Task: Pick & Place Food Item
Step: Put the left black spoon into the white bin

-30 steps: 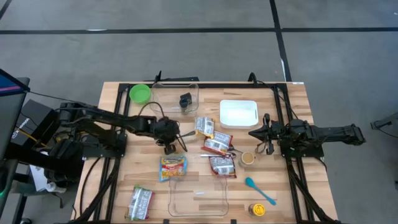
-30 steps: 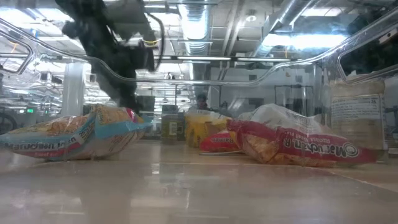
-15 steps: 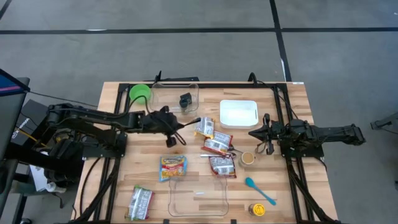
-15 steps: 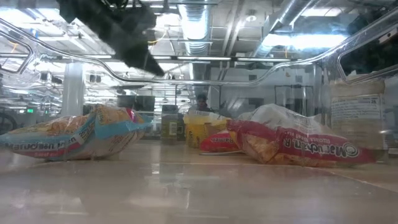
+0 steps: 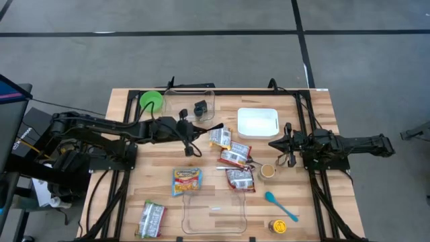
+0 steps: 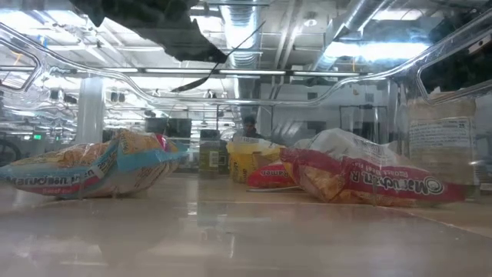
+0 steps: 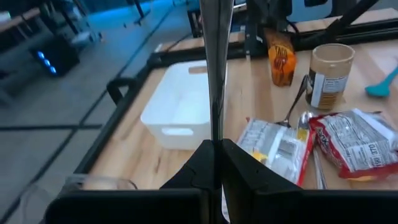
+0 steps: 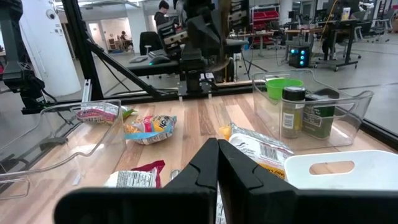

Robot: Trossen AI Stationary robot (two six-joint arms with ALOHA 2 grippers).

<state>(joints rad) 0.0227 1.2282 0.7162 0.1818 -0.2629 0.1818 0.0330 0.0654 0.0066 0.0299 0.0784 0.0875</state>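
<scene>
Left gripper [image 5: 203, 128] hangs above the table between the clear bin [image 5: 189, 104] and a silver food packet [image 5: 220, 136], fingers clamped on a thin dark utensil [image 7: 216, 68]. Right gripper [image 5: 274, 143] waits pinched shut, holding nothing, beside the small jar [image 5: 268, 171], near the white tray [image 5: 257, 123].

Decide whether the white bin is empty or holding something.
Empty. The white bin shows only its bare white floor from above; the packets lie outside it.
</scene>
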